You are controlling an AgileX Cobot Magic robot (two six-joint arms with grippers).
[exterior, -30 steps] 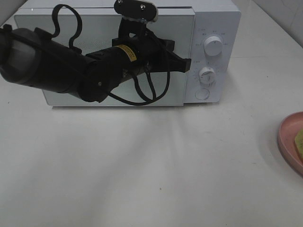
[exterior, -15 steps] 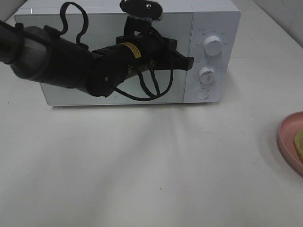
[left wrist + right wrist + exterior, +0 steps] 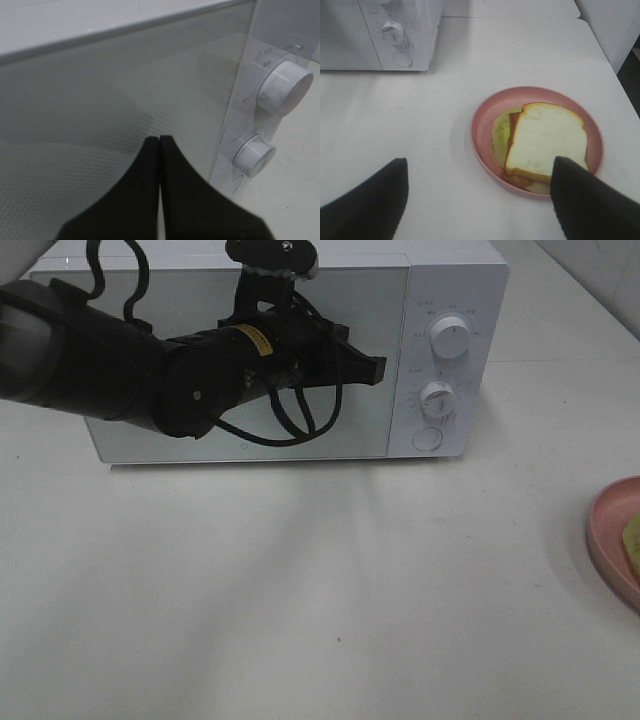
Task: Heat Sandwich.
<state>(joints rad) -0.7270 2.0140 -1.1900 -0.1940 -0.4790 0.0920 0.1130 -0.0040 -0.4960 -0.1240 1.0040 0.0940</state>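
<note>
Left gripper [image 3: 378, 368], pressed together, hovers at the closed microwave door [image 3: 120, 310], seemingly just touching; it could skid off without opening it.

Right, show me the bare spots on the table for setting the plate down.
Widest free patch: the table in front of the microwave, out to the pink plate. Crowded: the microwave door, where the shut left gripper hovers, and around the sandwich, between the open right gripper's fingers.

Bright, even light; soft shadows, slight blur.
</note>
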